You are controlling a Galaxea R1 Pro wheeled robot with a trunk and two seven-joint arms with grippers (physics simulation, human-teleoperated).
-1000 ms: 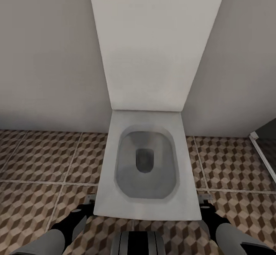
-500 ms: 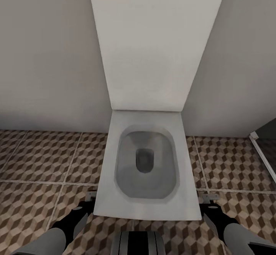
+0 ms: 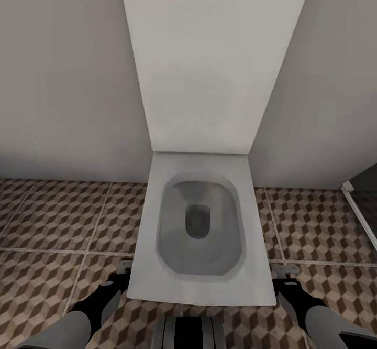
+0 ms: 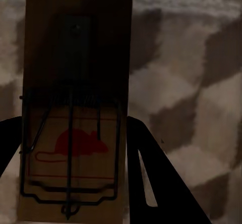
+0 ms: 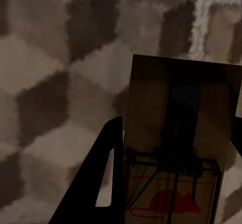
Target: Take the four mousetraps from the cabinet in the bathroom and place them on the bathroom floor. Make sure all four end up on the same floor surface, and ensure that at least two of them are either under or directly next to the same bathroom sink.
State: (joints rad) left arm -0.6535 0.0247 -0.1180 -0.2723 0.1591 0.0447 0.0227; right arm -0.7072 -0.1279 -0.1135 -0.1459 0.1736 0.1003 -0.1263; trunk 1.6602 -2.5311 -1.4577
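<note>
Both tools carrying traps, facing the toilet (image 3: 201, 228).
Left tool (image 4: 70, 183) and right tool (image 5: 174, 183) each seem clamped on a mousetrap (image 4: 75, 108), (image 5: 184, 133): light, stiff boards; grip edges, avoid wire.

The toilet (image 3: 201, 233) hides the floor tiles (image 3: 57, 218) beneath it, and its upright white panel runs off the head view's top edge. Both mousetraps (each clamped between dark fingers) are cut off: the left one (image 4: 73, 118) at its near end, the right one (image 5: 184, 143) likewise. Both arms leave the head view's lower edge.
</note>
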